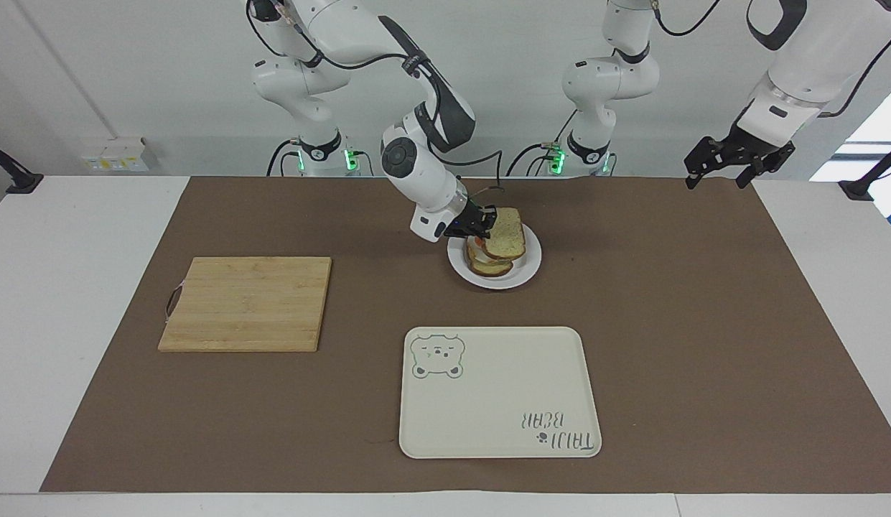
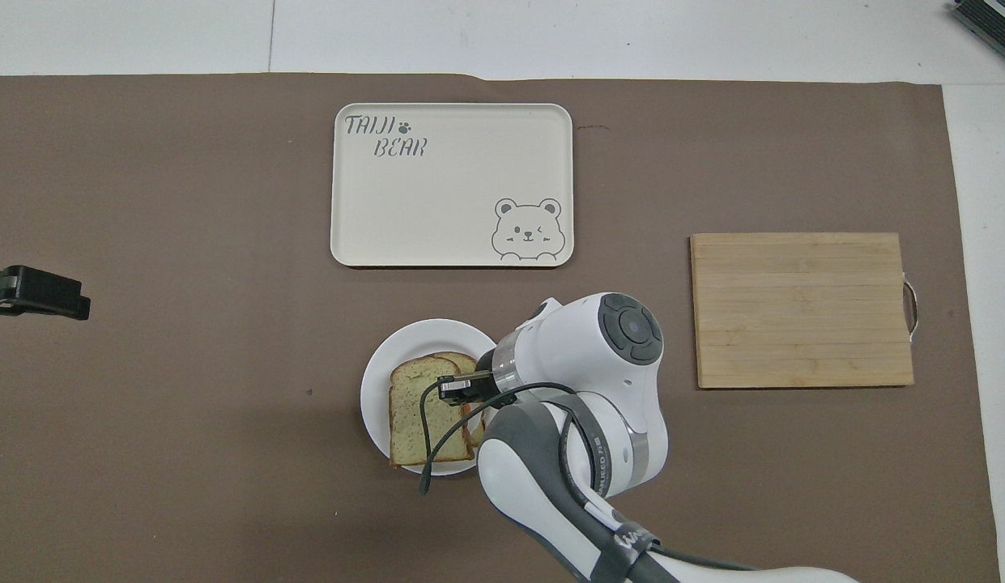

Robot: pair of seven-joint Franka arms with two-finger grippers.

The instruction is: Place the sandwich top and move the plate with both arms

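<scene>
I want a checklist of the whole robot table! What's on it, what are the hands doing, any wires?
Surface: brown mat on a white table.
Job's things: sandwich top over the egg slice on the plate.
Clutter: bear tray; cutting board.
Grippers: right gripper shut on the sandwich top; left gripper open, raised over the mat's side edge.
Cables: black cable looping from the right wrist.
Surroundings: white wall; wall socket.
</scene>
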